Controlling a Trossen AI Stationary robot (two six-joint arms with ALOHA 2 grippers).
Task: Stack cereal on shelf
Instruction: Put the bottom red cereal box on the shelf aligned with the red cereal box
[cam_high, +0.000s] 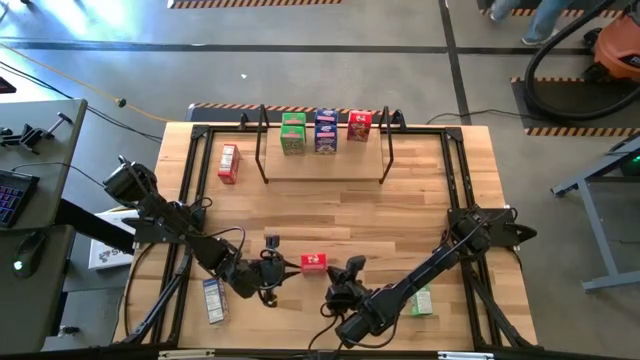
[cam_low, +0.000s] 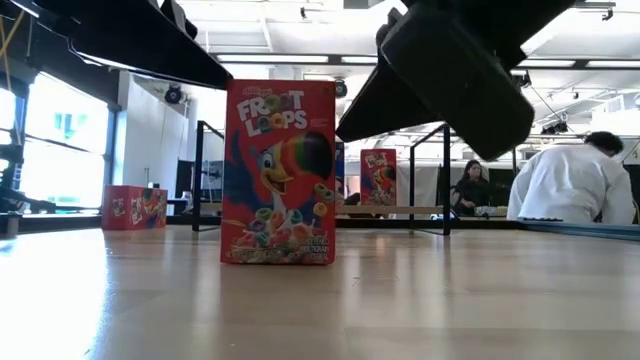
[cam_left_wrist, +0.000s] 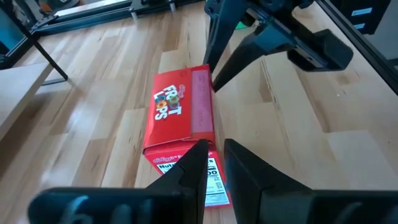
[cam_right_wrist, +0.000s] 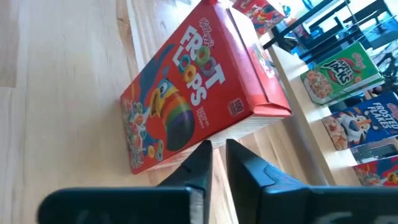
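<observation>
Wooden worktop (cam_high: 330, 205), shelf (cam_high: 322, 165) at its far edge holding three cereal boxes, a red Froot Loops box (cam_high: 314, 262) upright near the front between both arms.

Green (cam_high: 293, 133), blue (cam_high: 326, 131) and red (cam_high: 359, 125) boxes stand in a row on the shelf; another red box (cam_high: 229, 163) sits left of it, and more lie by the near corners. The left hand (cam_high: 272, 270) sits just left of the Froot Loops box, fingers narrow and empty. The right hand (cam_high: 345, 273) sits just right of it, fingers also narrow, gripping nothing. Judging by this, the box awaits pickup: one hand must widen, straddle it, close, then carry it to the shelf.
</observation>
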